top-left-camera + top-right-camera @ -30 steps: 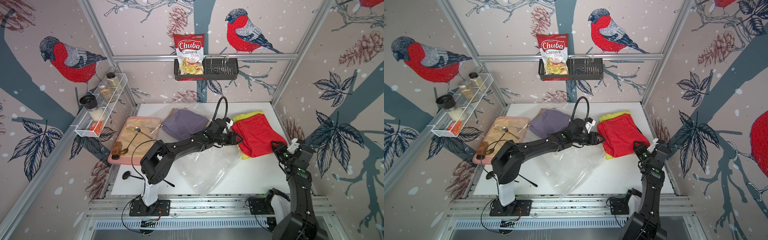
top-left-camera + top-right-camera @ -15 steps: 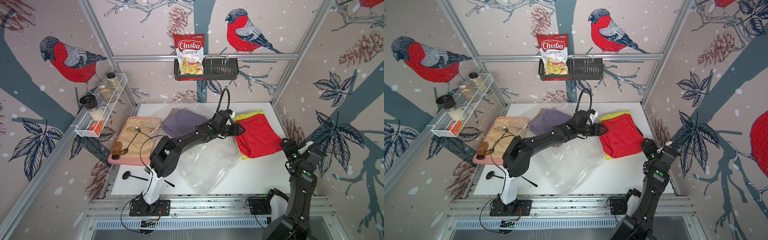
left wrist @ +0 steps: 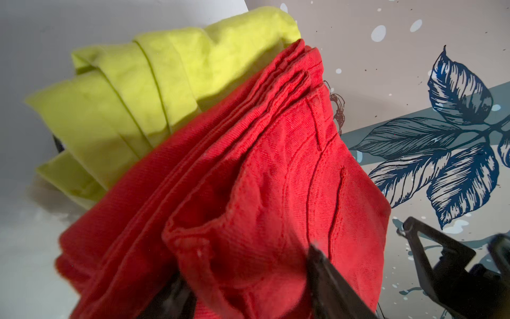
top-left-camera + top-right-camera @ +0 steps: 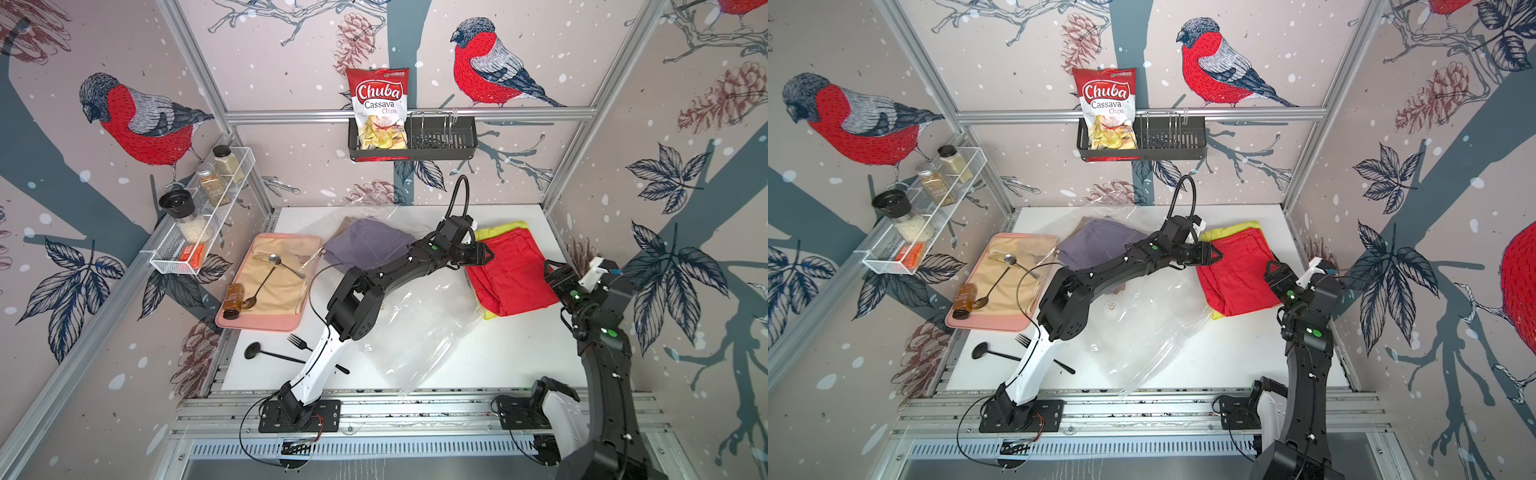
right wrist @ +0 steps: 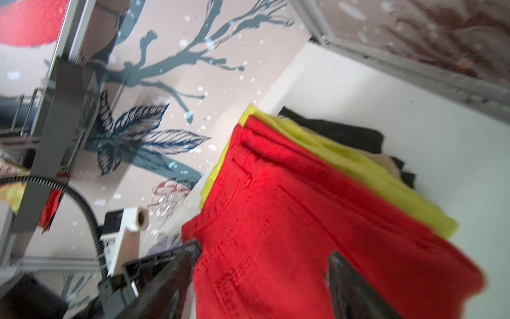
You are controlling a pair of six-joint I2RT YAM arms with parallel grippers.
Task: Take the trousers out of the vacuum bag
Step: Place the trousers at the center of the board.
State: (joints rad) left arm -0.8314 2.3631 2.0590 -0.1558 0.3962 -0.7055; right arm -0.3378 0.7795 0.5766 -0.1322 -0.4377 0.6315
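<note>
The red trousers [image 4: 515, 274] [image 4: 1237, 270] lie folded on top of the yellow-green trousers [image 4: 505, 227] at the table's back right. Black trousers [image 5: 336, 132] show under that pile. My left gripper [image 4: 484, 254] [image 3: 245, 265] is at the red trousers' [image 3: 262, 179] left edge, its jaws part open. My right gripper [image 4: 550, 270] [image 5: 263, 251] hovers open at their right edge, over the red cloth [image 5: 289, 207]. The vacuum bag [image 4: 419, 328] [image 4: 1142, 328] lies crumpled mid-table. Purple trousers [image 4: 365, 245] rest under its plastic at the far end.
A pink tray [image 4: 232, 322] at the left holds spoons and a brown bottle [image 4: 232, 297]. A black fork [image 4: 299, 341] and ladle [image 4: 252, 350] lie at the front left. A chips packet [image 4: 378, 108] stands in the wall basket [image 4: 449, 143]. A spice rack [image 4: 199, 224] hangs on the left wall.
My left gripper has shifted towards the back along the red trousers' left edge. My right arm swung out to the right, then came back to their right edge with its jaws wider.
</note>
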